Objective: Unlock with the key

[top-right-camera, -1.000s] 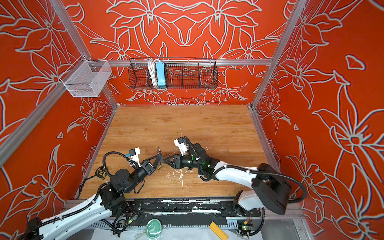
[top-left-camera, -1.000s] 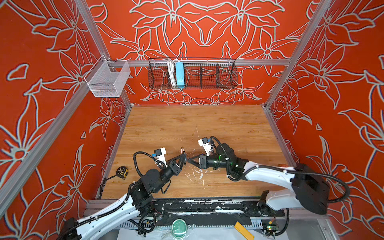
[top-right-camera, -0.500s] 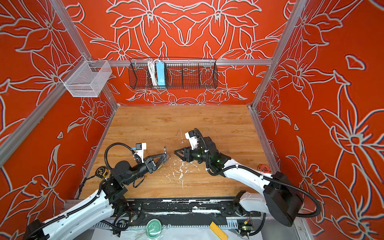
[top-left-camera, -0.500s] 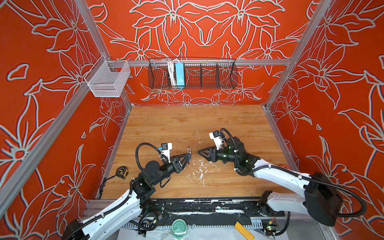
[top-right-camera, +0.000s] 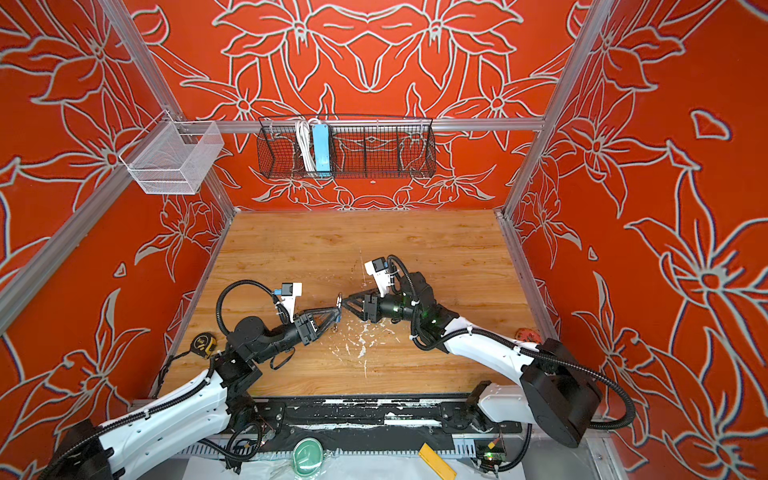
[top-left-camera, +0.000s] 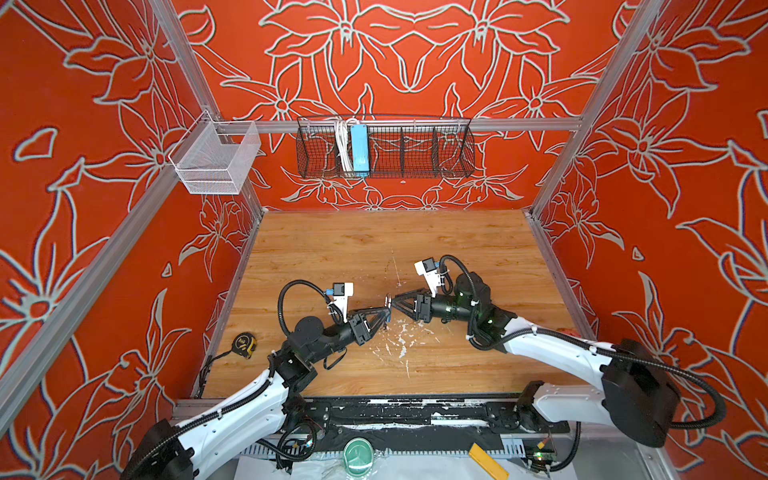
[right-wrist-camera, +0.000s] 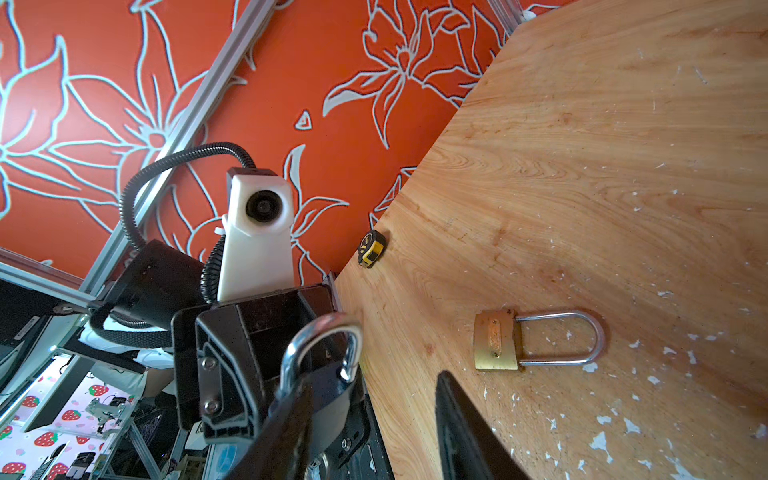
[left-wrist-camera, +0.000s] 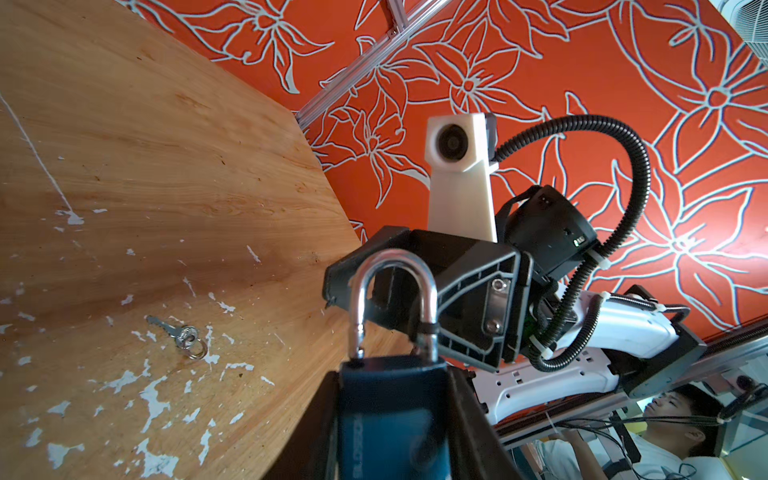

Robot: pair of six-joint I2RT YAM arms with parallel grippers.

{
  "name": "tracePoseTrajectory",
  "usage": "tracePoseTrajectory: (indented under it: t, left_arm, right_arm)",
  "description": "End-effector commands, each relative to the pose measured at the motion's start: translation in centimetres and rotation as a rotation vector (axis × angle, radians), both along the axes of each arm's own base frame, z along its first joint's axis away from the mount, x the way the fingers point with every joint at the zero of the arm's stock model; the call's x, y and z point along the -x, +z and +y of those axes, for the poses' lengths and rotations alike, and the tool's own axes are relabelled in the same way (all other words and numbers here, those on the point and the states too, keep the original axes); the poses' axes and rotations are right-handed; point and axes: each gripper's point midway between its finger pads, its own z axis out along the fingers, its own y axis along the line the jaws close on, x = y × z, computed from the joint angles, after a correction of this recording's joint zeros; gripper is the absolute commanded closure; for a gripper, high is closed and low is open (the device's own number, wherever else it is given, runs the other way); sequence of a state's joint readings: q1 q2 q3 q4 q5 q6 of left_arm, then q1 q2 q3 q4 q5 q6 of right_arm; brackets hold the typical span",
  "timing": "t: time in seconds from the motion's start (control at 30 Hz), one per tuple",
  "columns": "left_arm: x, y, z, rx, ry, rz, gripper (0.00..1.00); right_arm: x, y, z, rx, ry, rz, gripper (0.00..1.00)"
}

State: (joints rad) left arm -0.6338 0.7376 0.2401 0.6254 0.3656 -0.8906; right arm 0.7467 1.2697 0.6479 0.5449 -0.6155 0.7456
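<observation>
Blue padlock (left-wrist-camera: 390,424) held off the bench (top-left-camera: 374,249) above its front middle; key (left-wrist-camera: 176,334) loose on the wood.
Left to right: a yellow-and-black tape measure (top-left-camera: 244,344) lay at the bench's left edge near the front. The left claw (left-wrist-camera: 392,374) clamped the padlock's blue body, whose lettering was too blurred to read. The ringed key lay flat among white scuffs. The right claw (top-left-camera: 395,303) faced the shackle, jaws apart, holding nothing. A brass padlock (right-wrist-camera: 496,340) lay flat nearby. The bench's back half lay open to the wire basket (top-left-camera: 384,147).
</observation>
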Motion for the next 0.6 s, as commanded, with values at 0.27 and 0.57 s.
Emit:
tracePoseTrajectory:
  t: [0.27,0.57]
  left_arm:
    - [0.6,4.9,-0.7,0.088,-0.062,-0.116,1.00]
    - [0.6,5.3,-1.2,0.090,-0.091,-0.118,1.00]
  right_arm:
    - [0.0,2.9,1.2,-0.134,0.055,-0.021,0.51]
    - [-2.2,1.2,1.3,-0.088,-0.051,0.053,0.52]
